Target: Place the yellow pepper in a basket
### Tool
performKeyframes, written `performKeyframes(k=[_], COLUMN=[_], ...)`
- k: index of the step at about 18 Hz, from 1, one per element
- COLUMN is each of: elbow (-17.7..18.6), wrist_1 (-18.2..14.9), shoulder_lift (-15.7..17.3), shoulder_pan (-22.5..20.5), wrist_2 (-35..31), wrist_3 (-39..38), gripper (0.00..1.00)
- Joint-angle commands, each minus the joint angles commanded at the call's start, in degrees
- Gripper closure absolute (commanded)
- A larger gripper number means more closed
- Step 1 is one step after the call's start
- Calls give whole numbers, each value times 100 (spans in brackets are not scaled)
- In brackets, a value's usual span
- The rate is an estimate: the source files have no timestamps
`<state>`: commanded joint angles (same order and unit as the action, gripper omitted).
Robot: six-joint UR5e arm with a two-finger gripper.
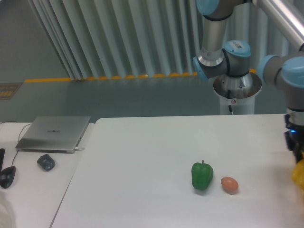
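The pepper [299, 174], glossy, light and likely slippery, hangs at the frame edge; whether the jaws pinch it cannot be told.

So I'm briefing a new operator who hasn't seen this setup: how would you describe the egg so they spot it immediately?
Start at the white table and look to its right half, where a green bell pepper stands. The egg lies just to the pepper's right, apart from it. It is the small, smooth brown-orange oval, much smaller than the pepper and without lobes or stem.
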<state>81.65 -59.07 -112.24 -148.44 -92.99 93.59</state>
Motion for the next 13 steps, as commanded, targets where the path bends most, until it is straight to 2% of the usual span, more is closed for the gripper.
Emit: performKeyframes(k=[3, 5, 11, 13], elbow=[-9, 0, 0, -17], wrist_1=[193, 404, 589, 668], shoulder_lift=[-140, -237, -387, -413], shoulder_pan=[-203, -334, -721, -765], wrist_2=[-26, -210, -255, -255], wrist_3=[510, 616, 1318, 1635], gripper=[72, 66, 64, 60])
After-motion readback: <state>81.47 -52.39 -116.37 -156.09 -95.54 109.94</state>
